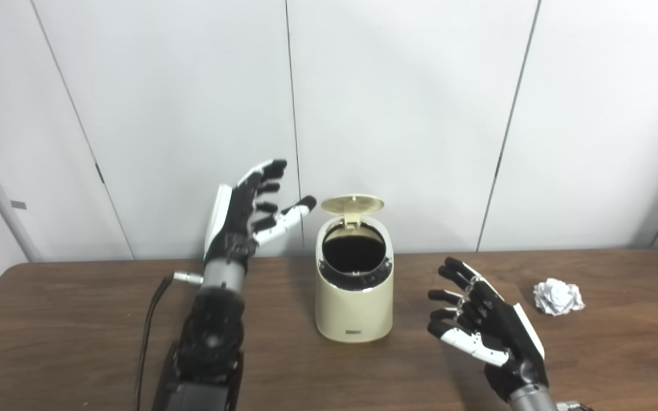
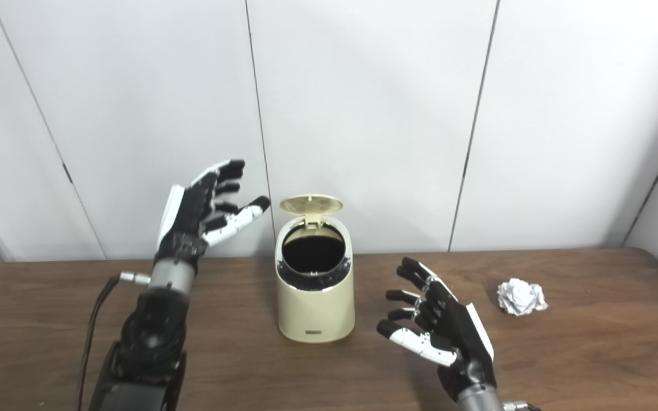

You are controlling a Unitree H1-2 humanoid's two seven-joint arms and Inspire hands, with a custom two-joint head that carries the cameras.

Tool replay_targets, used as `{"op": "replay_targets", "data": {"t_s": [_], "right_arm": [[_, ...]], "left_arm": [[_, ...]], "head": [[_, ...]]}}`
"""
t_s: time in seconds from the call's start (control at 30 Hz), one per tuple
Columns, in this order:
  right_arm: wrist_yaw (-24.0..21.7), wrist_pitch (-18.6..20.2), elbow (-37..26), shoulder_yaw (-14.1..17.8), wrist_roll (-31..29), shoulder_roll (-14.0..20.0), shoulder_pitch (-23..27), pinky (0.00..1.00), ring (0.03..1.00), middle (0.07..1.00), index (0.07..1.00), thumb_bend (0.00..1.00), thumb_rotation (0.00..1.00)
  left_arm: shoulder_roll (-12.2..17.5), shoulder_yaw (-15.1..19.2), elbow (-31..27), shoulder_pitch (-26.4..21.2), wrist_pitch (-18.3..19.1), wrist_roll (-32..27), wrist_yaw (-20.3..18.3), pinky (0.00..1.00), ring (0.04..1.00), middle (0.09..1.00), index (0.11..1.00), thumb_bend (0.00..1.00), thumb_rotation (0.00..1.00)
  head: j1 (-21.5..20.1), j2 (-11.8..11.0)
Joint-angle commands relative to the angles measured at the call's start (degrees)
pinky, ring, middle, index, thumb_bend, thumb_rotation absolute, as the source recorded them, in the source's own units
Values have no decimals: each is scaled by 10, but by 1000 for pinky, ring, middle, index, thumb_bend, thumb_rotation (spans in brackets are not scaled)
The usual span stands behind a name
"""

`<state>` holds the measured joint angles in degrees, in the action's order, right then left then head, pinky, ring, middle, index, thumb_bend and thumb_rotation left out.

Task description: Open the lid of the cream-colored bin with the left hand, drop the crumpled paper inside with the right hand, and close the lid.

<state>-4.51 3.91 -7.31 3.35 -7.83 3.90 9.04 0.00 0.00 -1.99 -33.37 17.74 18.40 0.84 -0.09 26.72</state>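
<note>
We see a cream-colored bin (image 1: 354,285) at the middle of a brown wooden table (image 1: 77,319), its round lid (image 1: 352,204) tipped up and back on a rear hinge, the dark mouth open. Our left hand (image 1: 249,211) hangs in the air at about ten o'clock from the bin, fingers spread and holding nothing, its thumb tip near the lid's edge but apart from it. Our right hand (image 1: 486,325) hovers low at about four o'clock from the bin, fingers spread, empty. The crumpled paper (image 1: 558,296) lies on the table at three o'clock from the bin, beyond the right hand and apart from it.

We judge the risks as these: nothing holds the lid, so it might drop shut before the paper arrives; the light paper ball could skid away under a clumsy grasp; a sweeping arm might topple the bin.
</note>
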Motion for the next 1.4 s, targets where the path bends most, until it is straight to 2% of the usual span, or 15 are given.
{"op": "replay_targets", "data": {"t_s": [0.0, 0.2, 0.4, 0.5, 0.6, 0.73, 0.93, 1.07, 1.13, 1.17, 1.23, 1.3, 1.37], "right_arm": [[-1, -19, -12, 1, 1, 3, 18, 543, 701, 847, 829, 854, 207], [-3, -16, -14, -6, 7, 4, 16, 530, 692, 852, 833, 847, 223], [-4, -17, -15, -7, 7, 4, 15, 539, 692, 852, 833, 827, 213], [-6, -16, -14, -6, 4, 4, 15, 541, 697, 854, 835, 823, 206], [-6, -17, -12, -5, 4, 5, 16, 543, 696, 856, 837, 814, 194], [-9, -16, -12, -4, -3, 6, 16, 541, 696, 858, 838, 819, 192], [-9, -16, -15, -3, -2, 13, 11, 549, 699, 854, 840, 826, 195], [-5, -9, -22, 1, 1, 18, 12, 615, 731, 853, 833, 833, 197], [-9, -3, -25, 10, -11, 29, 20, 651, 750, 862, 838, 820, 170], [-10, 0, -26, 15, -12, 36, 26, 639, 756, 867, 842, 824, 169], [-5, 3, -24, 17, 23, 62, 40, 638, 754, 867, 856, 834, 162], [-11, 13, -22, 9, 74, 108, 57, 713, 769, 883, 889, 822, 181], [-28, 25, -20, -8, 129, 162, 76, 654, 763, 898, 900, 827, 220]], "left_arm": [[-4, 11, -38, -4, -3, -30, -2, 639, 789, 812, 854, 616, 329], [-26, 35, -59, 51, -22, -127, -6, 606, 733, 794, 835, 692, 347], [-32, 33, -54, 111, -77, -183, -17, 604, 752, 825, 883, 655, 359], [-29, 30, -52, 136, -95, -196, -25, 662, 783, 835, 899, 657, 357], [-27, 26, -58, 156, -94, -201, -26, 694, 792, 840, 907, 659, 312], [-22, 17, -58, 176, -103, -206, -31, 692, 818, 861, 920, 694, 307], [-5, 0, -24, 194, -156, -222, -62, 727, 888, 927, 976, 768, 346], [9, -12, -5, 196, -187, -209, -71, 744, 903, 939, 990, 741, 319], [13, -14, -2, 195, -191, -205, -69, 753, 899, 931, 984, 735, 315], [15, -13, 0, 195, -193, -206, -68, 756, 901, 928, 978, 730, 315], [17, -11, 5, 194, -194, -209, -68, 766, 906, 927, 968, 732, 324], [19, -9, 10, 192, -197, -214, -69, 779, 914, 928, 964, 733, 323], [21, -8, 14, 191, -200, -215, -70, 781, 914, 927, 960, 731, 322]], "head": [[1, 1], [4, 1], [4, 1], [3, 1], [2, 1], [2, -1], [-3, -4], [-7, -2], [-10, -2], [-12, -3], [-19, -6], [-34, -11], [-43, -14]]}}
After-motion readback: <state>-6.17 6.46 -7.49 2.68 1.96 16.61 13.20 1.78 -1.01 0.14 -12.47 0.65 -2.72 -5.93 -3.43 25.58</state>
